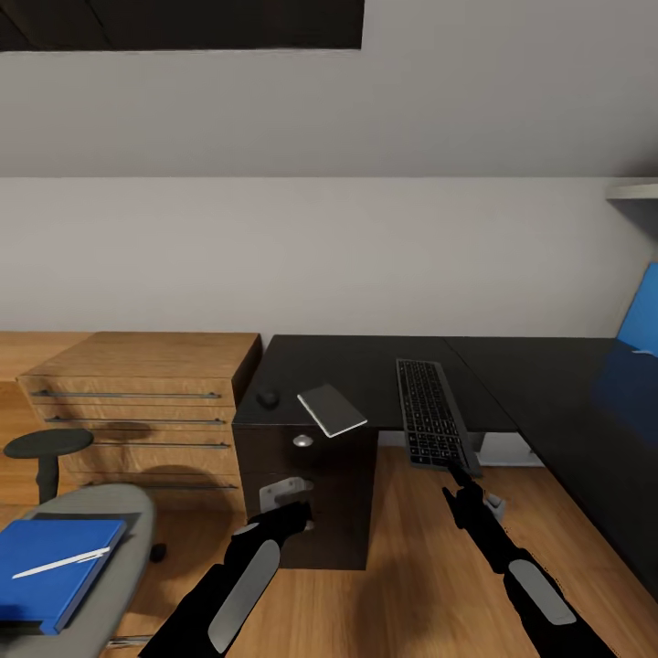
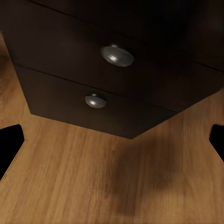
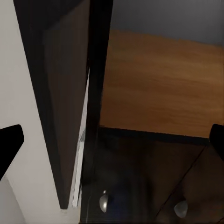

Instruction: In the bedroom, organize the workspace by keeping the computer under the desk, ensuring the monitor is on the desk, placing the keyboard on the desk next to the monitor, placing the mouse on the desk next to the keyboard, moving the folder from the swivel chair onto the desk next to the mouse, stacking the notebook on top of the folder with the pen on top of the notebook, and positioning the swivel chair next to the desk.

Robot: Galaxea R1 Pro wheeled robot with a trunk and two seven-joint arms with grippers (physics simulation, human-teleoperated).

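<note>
The dark keyboard (image 1: 429, 411) lies on the black desk (image 1: 366, 361), its near end jutting past the front edge. My right gripper (image 1: 457, 477) hangs open just below that end; in the right wrist view its fingers (image 3: 10, 143) stand wide apart beside a dark slab with a silver edge (image 3: 65, 93). The grey-white notebook (image 1: 332, 408) and the small dark mouse (image 1: 268, 398) rest above the drawer unit (image 1: 306, 493). My left gripper (image 1: 291, 516) is open in front of the drawers. The blue folder (image 1: 50, 571), with the pen (image 1: 64, 562) on it, lies on the swivel chair (image 1: 123, 521). The monitor is only partly in view; the computer is out of view.
A light-wood cabinet (image 1: 137, 402) stands left of the desk, with the swivel chair's black armrest before it. The desk's right wing (image 1: 585, 411) carries the monitor with its blue screen (image 1: 640, 315). Round drawer knobs (image 2: 116, 55) sit close to my left gripper. Wood floor (image 1: 411, 557) lies between the arms.
</note>
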